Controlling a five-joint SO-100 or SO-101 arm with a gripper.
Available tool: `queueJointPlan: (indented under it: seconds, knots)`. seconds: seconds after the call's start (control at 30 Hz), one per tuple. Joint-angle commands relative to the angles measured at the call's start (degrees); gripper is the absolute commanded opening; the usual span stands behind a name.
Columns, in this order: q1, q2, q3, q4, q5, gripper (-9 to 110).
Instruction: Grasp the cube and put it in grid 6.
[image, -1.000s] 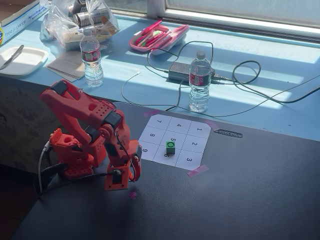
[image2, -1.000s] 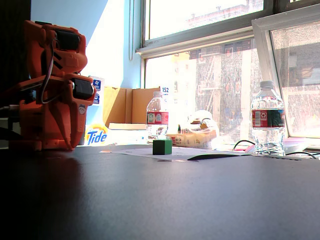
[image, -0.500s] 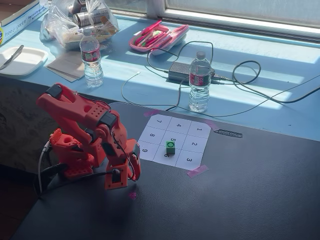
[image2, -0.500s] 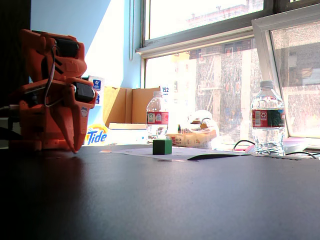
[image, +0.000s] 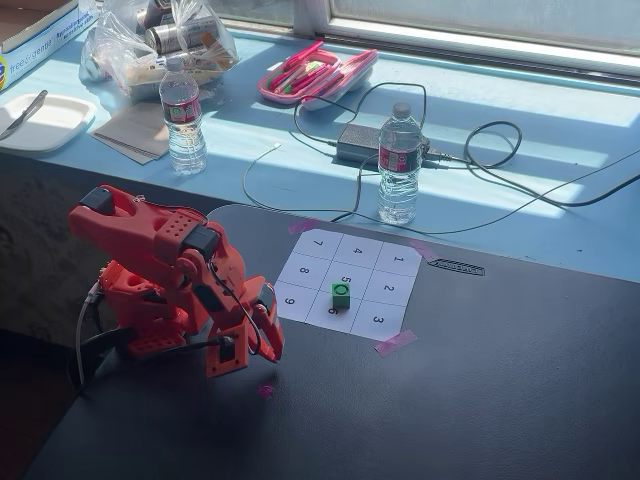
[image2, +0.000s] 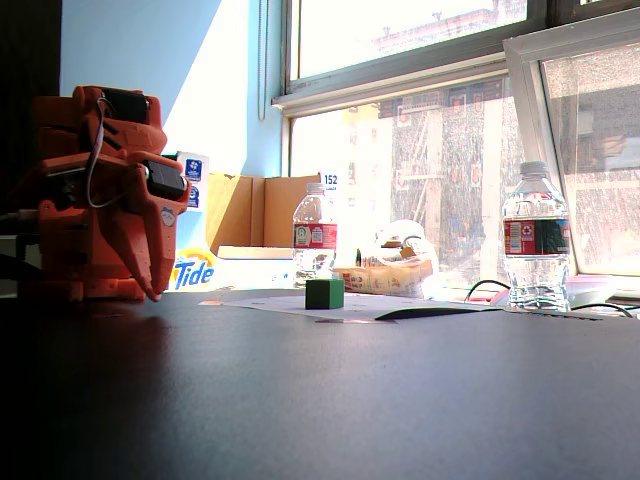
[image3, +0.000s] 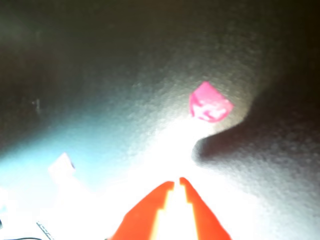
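A small green cube (image: 341, 294) stands on a white paper grid (image: 385, 262) numbered 1 to 9, over the line between squares 5 and 6. It also shows in the low fixed view (image2: 324, 293). The red arm is folded at the left of the black table. My gripper (image: 272, 350) points down at the table, left of the grid and apart from the cube. It shows in the low fixed view (image2: 155, 293) too. In the wrist view the gripper (image3: 176, 181) has its tips nearly touching, shut and empty. The cube is out of the wrist view.
A scrap of pink tape (image: 265, 390) lies on the table in front of the gripper, also in the wrist view (image3: 210, 102). Two water bottles (image: 399, 165) (image: 183, 115), a power adapter (image: 358, 143) with cables and a pink case (image: 315, 75) sit on the blue sill behind.
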Motion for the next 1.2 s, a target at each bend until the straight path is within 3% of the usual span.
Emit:
queueJointPlan:
  seconds: [0.0,0.1,1.17]
  knots:
    - [-0.3,6.8,1.2,2.5,-0.5,0]
    - [-0.4,13.7,3.3,6.1,-0.9,0]
    - [1.0,13.8,4.0,6.9,-0.1,1]
